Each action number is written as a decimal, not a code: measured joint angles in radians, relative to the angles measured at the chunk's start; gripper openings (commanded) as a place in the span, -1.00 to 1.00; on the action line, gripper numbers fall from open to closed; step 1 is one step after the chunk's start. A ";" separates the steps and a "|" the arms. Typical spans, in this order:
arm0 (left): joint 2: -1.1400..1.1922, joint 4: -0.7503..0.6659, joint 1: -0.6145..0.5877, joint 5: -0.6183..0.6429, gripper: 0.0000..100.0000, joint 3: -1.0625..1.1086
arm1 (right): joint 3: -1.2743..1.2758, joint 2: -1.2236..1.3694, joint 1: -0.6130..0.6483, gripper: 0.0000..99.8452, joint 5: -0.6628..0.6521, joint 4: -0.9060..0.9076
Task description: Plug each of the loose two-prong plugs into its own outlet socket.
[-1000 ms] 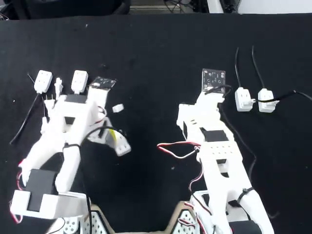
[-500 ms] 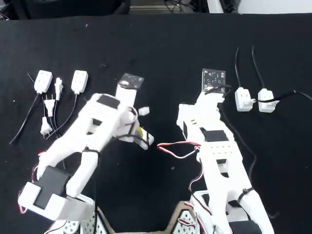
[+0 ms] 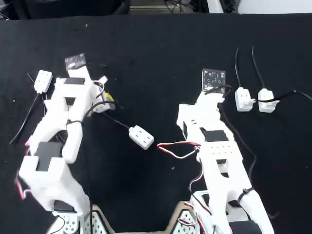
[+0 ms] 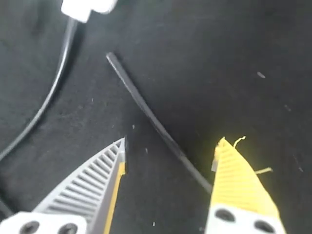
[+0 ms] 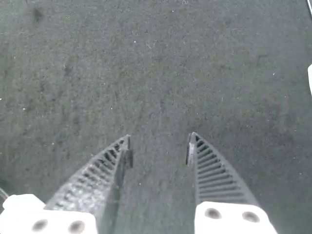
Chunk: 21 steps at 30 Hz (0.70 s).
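White outlet socket (image 3: 141, 137), oblong with dark slots on its face, lies on the black table (image 3: 161, 44) between the arms, its black cord (image 3: 117, 122) trailing leftward. Fingers of the left gripper (image 4: 170, 146) stand apart above a black cable (image 4: 146, 114); the right gripper (image 5: 158, 144) is likewise spread.

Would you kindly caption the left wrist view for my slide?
Left gripper hangs open above a black cable on the black table.
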State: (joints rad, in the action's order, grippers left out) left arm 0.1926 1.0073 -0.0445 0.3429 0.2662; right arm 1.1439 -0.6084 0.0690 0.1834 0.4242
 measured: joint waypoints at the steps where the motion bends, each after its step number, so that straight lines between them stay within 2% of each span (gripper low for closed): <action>1: 0.035 -0.006 0.000 0.026 -0.42 -0.009 | 0.000 0.000 0.000 -0.67 0.000 0.000; 4: 0.100 0.000 -0.005 0.081 -0.42 -0.040 | 0.000 0.000 0.000 -0.67 0.000 0.000; 9: 0.107 0.092 -0.051 0.135 -0.42 -0.072 | 0.000 0.000 0.000 -0.67 0.000 0.000; 15: 0.107 0.199 -0.155 0.133 -0.42 -0.075 | 0.000 0.000 0.000 -0.67 0.000 0.000; 21: 0.074 0.285 -0.193 0.051 -0.42 -0.075 | 0.000 0.000 0.000 -0.67 0.000 0.000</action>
State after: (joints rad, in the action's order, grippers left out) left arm 0.2662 1.2927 -0.2378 0.3936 0.1910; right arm 1.1439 -0.6084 0.0690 0.1834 0.4242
